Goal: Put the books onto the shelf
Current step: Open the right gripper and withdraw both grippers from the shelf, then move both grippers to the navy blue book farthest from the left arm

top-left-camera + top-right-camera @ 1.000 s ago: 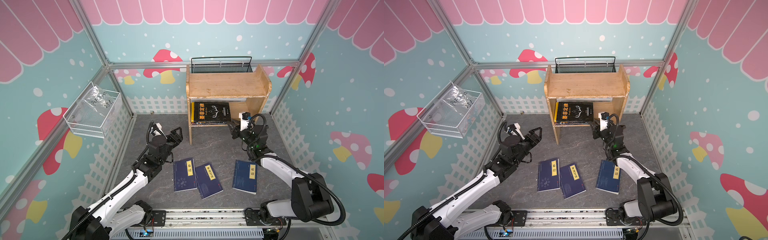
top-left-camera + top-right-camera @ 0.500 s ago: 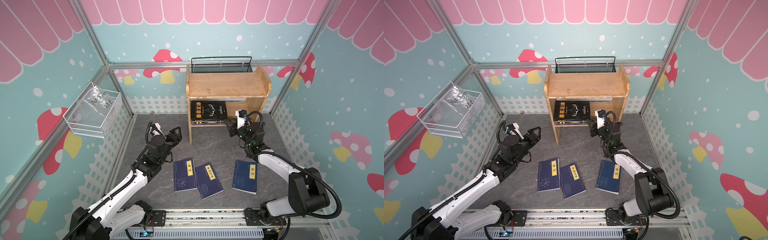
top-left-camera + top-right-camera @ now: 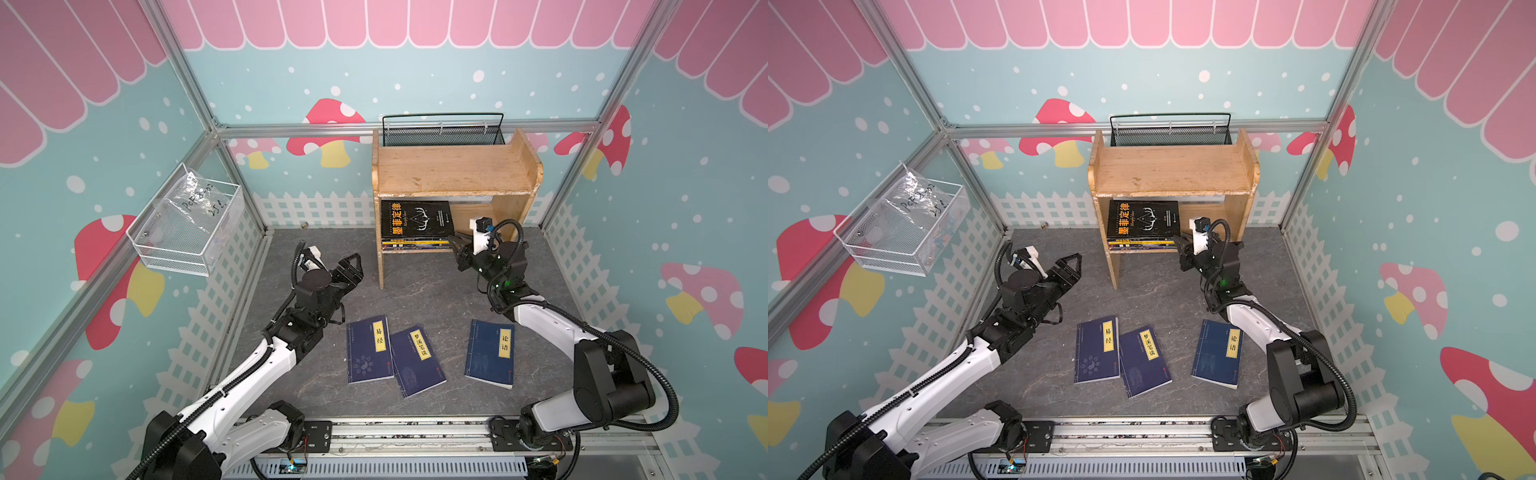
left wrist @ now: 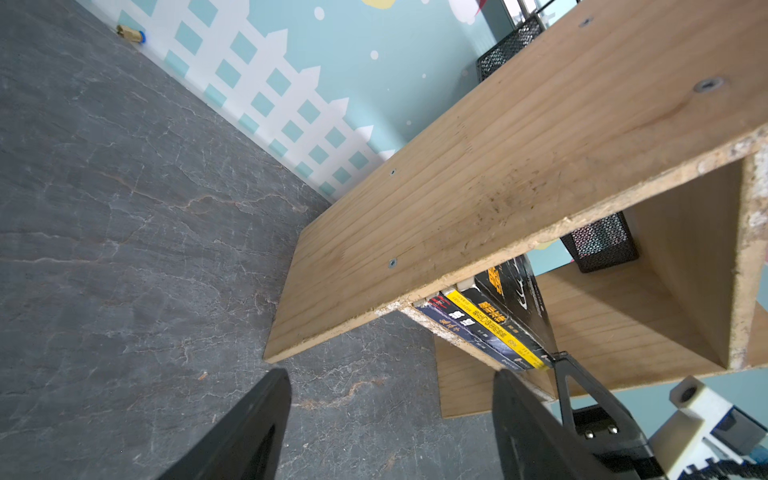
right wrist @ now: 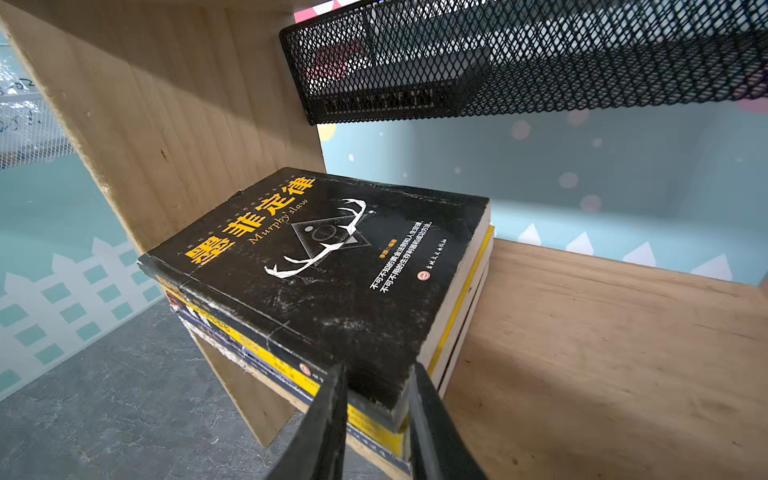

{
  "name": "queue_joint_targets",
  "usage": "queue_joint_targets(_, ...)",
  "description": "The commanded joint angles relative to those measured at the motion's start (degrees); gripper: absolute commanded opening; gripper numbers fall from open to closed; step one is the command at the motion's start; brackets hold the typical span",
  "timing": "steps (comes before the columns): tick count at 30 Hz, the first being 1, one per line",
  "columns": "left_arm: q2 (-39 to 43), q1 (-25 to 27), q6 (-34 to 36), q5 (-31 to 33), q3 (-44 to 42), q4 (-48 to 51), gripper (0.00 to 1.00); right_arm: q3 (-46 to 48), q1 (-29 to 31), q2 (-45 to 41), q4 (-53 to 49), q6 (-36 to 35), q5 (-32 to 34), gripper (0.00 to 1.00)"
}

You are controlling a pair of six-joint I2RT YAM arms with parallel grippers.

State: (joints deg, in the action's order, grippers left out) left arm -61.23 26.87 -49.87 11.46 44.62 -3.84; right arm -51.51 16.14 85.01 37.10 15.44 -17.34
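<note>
The shelf (image 3: 453, 170) (image 3: 1173, 170) stands at the back of the floor. On its lower tier lies a stack of books (image 5: 270, 353) (image 4: 486, 328), topped by a black book (image 3: 415, 218) (image 3: 1142, 218) (image 5: 332, 257). My right gripper (image 3: 453, 241) (image 3: 1177, 241) (image 5: 376, 374) is shut on that black book's near right corner. Three navy books with yellow labels (image 3: 369, 351) (image 3: 417, 361) (image 3: 490, 353) lie flat on the floor in front. My left gripper (image 3: 353, 266) (image 3: 1073, 262) (image 4: 392, 376) hangs open and empty above the floor, left of the shelf's side panel.
A black mesh basket (image 3: 442, 133) sits behind the shelf's top. A white wire basket (image 3: 187, 228) hangs on the left wall. A small brass fitting (image 3: 304, 225) (image 4: 129, 33) lies by the back fence. The arms' rail (image 3: 415, 436) runs along the front edge.
My right gripper has moved toward the shelf, and the black book has slid further into the lower tier on top of the stack. The left arm has barely moved.
</note>
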Motion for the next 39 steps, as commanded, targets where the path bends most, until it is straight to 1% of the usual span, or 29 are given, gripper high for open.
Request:
queue_joint_targets(1,-2.4,-0.8,9.4,-4.7,3.0,-1.1,0.79,-1.2,1.5,0.5,1.1,-1.2,-2.0,0.28)
queue_joint_targets(3,-4.4,-1.3,14.7,-6.6,6.3,2.0,0.80,-1.0,1.5,0.1,1.0,-1.3,-2.0,0.30)
queue_joint_targets(5,-6.1,-1.9,17.7,-8.8,8.9,4.2,0.79,-0.5,1.5,-0.4,1.0,-1.5,-1.8,0.32)
queue_joint_targets(10,-7.2,-2.1,18.8,-10.5,9.3,3.5,0.80,0.5,1.5,-2.1,0.6,-1.3,-1.2,0.40)
queue_joint_targets(12,-7.5,-2.1,18.8,-11.1,9.4,4.3,0.80,0.7,1.5,-3.5,-0.8,-0.9,-0.5,0.48)
queue_joint_targets(15,-7.3,-2.1,18.8,-11.8,9.2,6.6,0.81,1.0,1.5,-6.6,-6.7,0.4,3.6,0.62)
queue_joint_targets(16,-7.1,-2.1,18.5,-11.7,9.0,7.7,0.83,0.8,1.5,-7.7,-10.3,1.4,6.4,0.73)
queue_joint_targets(17,-6.9,-2.1,18.0,-12.0,8.6,8.8,0.99,0.4,1.5,-9.1,-14.6,2.6,9.0,0.78)
queue_joint_targets(21,-6.1,-2.1,16.8,-16.0,6.3,10.4,1.00,3.0,1.5,-15.3,-25.4,7.5,15.0,0.87)
queue_joint_targets(25,-5.7,-1.4,13.6,-21.9,2.4,9.0,1.00,8.4,1.5,-22.3,-34.8,14.0,20.5,0.88)
queue_joint_targets(27,-5.8,0.1,12.1,-24.1,0.2,7.4,1.00,12.4,1.5,-25.4,-38.0,17.3,22.5,0.87)
queue_joint_targets(30,-7.6,3.4,9.5,-26.6,-1.6,4.3,1.00,17.5,1.4,-27.1,-42.2,20.9,25.5,0.86)
queue_joint_targets(31,-8.9,5.2,8.9,-27.3,-1.6,3.1,1.00,18.7,1.3,-26.8,-44.3,21.8,26.7,0.86)
queue_joint_targets(33,-12.0,9.2,8.3,-26.7,-0.8,1.3,1.00,20.0,0.7,-25.7,-48.3,23.4,28.5,0.85)
queue_joint_targets(36,-18.7,15.3,8.2,-26.1,2.4,0.1,0.99,20.8,-1.4,-24.6,-53.3,25.7,28.5,0.82)
queue_joint_targets(39,-26.8,19.6,7.4,-29.0,7.2,-1.7,0.98,22.0,-2.2,-26.1,-55.8,26.7,28.2,0.80)
